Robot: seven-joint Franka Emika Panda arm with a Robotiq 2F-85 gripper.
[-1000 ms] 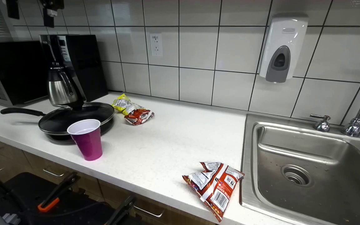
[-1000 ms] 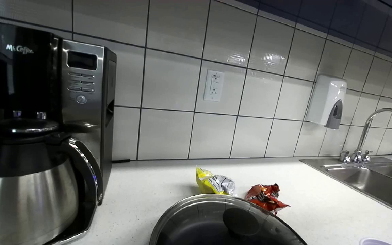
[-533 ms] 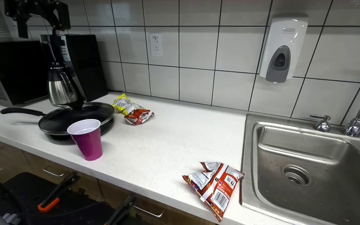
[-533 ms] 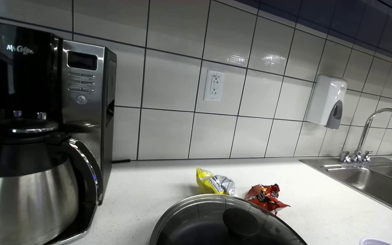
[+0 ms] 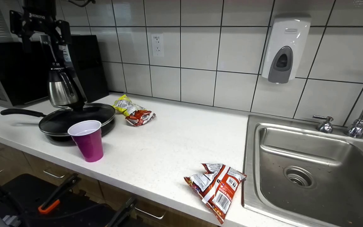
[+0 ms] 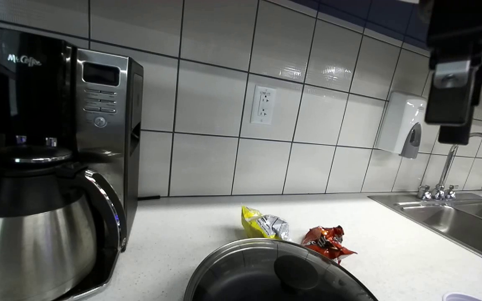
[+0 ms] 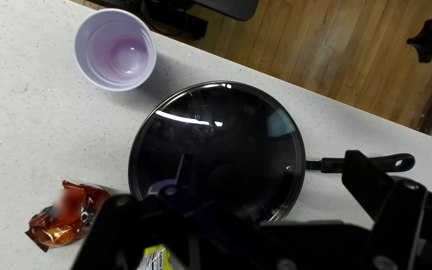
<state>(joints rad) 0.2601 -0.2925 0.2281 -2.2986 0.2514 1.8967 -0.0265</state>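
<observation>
Below your gripper point(image 7: 259, 175), the lidded pan point(image 5: 58, 123) sat on the white countertop point(image 5: 169, 135), its black handle point(image 5: 24, 112) pointing away from the sink point(image 5: 251, 164), toward the microwave point(image 5: 17, 78). The pan's long axis, through handle and round body, ran at a slant to the counter's front edge, the handle's tip lying nearer that edge than the pan's middle did. Your gripper hung well above, fingers point(image 7: 362, 183) spread wide; in the wrist view the dark knob point(image 7: 229, 178) showed between them, and one of them covered part of the handle. The glass lid point(image 6: 241, 267) covered the pan, and what was under it was too dark for you to make out. Near the pan but apart from it, close to the front edge, the purple cup point(image 5: 90, 145) stood upright; in the wrist view you looked down inside it onto pale walls and a pink-tinged bottom. Toward the tiled wall point(image 5: 197, 82), a yellow snack bag point(image 6: 262, 224) and a crumpled red bag point(image 6: 328, 243) lay near the pan, while a red-and-white bag point(image 5: 219, 190) lay with one corner at the sink's rim. A few small specks dotted the sink's basin. The steel carafe point(image 6: 36, 251), its contents hidden, sat in the coffee maker point(image 6: 103, 92).
</observation>
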